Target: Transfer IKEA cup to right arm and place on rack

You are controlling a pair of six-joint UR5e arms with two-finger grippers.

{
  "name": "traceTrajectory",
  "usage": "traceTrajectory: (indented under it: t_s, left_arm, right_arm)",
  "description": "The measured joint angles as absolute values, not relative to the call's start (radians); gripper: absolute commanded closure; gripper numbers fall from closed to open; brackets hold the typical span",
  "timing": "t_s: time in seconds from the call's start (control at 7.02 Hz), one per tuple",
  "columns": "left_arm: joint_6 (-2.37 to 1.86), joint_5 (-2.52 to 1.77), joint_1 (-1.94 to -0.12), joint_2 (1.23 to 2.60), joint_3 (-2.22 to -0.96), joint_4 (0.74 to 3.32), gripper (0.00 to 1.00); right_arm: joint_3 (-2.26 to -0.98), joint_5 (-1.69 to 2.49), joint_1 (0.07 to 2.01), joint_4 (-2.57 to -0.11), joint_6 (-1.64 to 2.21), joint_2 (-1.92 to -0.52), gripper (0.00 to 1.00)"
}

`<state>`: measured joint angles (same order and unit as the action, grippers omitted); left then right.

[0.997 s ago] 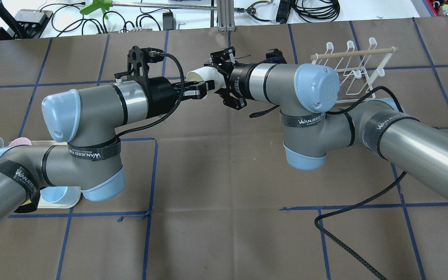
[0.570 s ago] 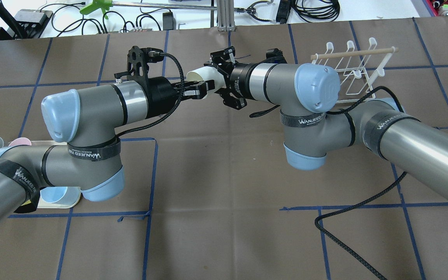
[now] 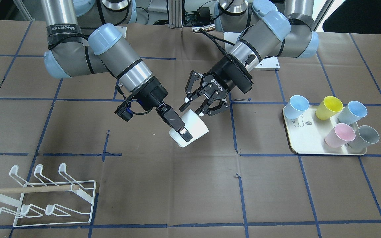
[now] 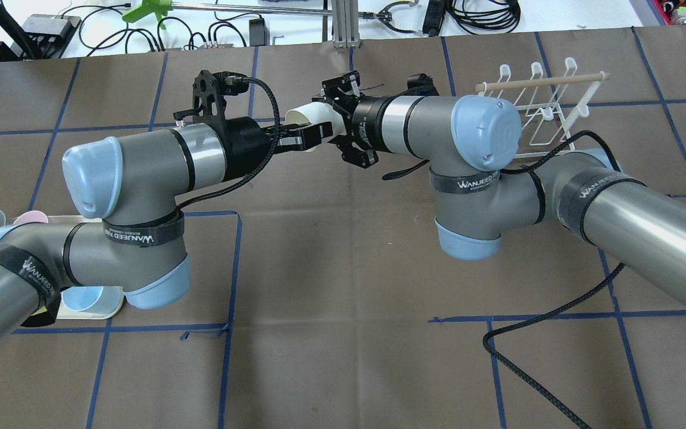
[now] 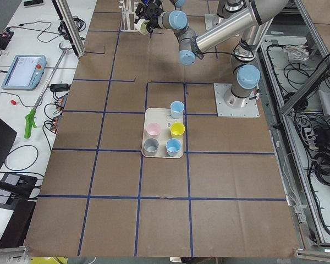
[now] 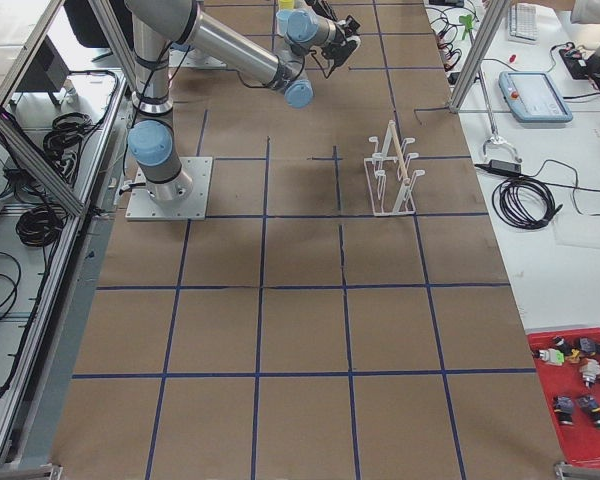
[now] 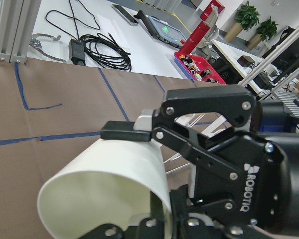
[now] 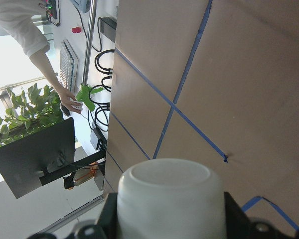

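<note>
The white cup (image 3: pixel 197 127) is up in the air over the middle of the table (image 3: pixel 190 198), tipped on its side. The right gripper (image 3: pixel 181 130) is clamped around its base, one finger on each side. The left gripper (image 3: pixel 197 105) sits right at the cup's mouth with its jaws slightly open, one finger inside the cup and one outside. That's my worry: if the left one backs off crooked, a fingertip could catch the rim and twist or drag the cup out of the right's hold. The wall looks smooth and tapered, so a pinch across it may also let the cup swivel or slip. The rack (image 3: pixel 28 190) stands well apart, so a loosened cup faces a long carry, and a tilted one would likely miss its prong.
</note>
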<state>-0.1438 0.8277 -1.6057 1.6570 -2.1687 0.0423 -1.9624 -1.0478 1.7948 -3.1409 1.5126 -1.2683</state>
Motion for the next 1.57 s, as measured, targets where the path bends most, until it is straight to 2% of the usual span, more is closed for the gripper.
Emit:
traceTrajectory:
  t_s: [0.43,0.71,1.14,1.57]
  left_arm:
    - [-0.153,0.845,-1.591,1.623,-2.180,0.053,0.01]
    - [-0.149,0.920,-1.568,1.548,-2.228,0.098,0.01]
    - [-0.113,1.052,-1.476,1.329,-2.242,0.505,0.01]
    - [-0.099,1.150,-1.443,1.264,-2.170,0.872,0.01]
  right_arm:
    - [-1.962,-1.047,1.793,-3.140,1.512,-1.268,0.62]
    - [-1.960,-1.047,1.776,-3.136,1.501,-1.267,0.62]
    - [-1.957,-1.049,1.678,-3.134,1.360,-1.280,0.64]
    - [-1.952,-1.065,1.569,-3.174,1.024,-1.302,0.68]
